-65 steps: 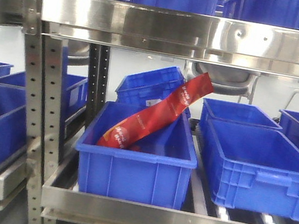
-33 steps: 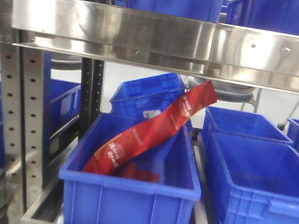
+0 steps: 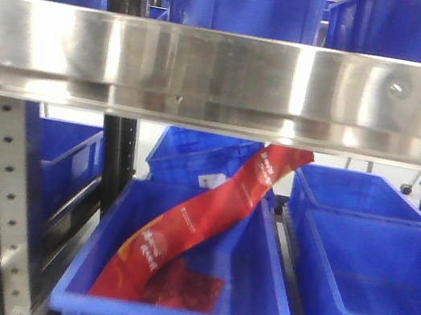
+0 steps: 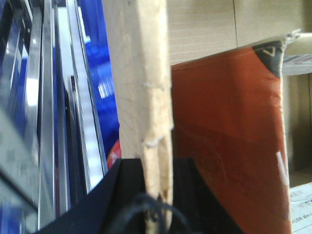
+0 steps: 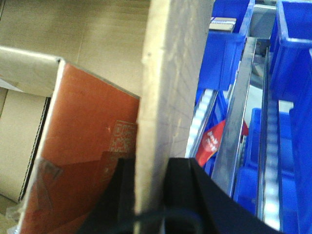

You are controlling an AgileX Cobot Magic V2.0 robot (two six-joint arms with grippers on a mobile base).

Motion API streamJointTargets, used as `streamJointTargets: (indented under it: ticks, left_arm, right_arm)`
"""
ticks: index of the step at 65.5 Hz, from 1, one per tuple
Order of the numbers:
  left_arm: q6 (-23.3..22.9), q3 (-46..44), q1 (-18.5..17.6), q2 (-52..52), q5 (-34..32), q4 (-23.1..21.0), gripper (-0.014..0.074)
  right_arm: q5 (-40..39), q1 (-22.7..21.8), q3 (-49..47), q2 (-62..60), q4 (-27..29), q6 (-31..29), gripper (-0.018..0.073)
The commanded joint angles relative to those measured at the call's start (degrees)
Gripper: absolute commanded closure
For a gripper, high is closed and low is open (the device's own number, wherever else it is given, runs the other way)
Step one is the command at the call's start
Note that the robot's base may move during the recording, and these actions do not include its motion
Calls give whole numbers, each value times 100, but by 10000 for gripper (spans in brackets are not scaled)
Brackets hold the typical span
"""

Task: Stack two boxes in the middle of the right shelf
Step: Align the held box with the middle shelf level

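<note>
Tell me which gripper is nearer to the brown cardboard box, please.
Neither left nor right is nearer: both touch it. The left gripper is shut on one edge of the brown cardboard box. The right gripper is shut on another cardboard edge.
</note>
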Motion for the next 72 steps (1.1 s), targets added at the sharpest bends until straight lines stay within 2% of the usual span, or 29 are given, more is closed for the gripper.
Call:
streamJointTargets:
  ticks: [1, 72]
  left_arm:
    - [-21, -47, 25, -59, -118, 250, 708]
    - [-21, -47, 25, -59, -118, 250, 708]
  right_arm:
    - [-527, -25, -54, -111, -86, -70, 713]
    - [-527, -25, -54, -111, -86, -70, 713]
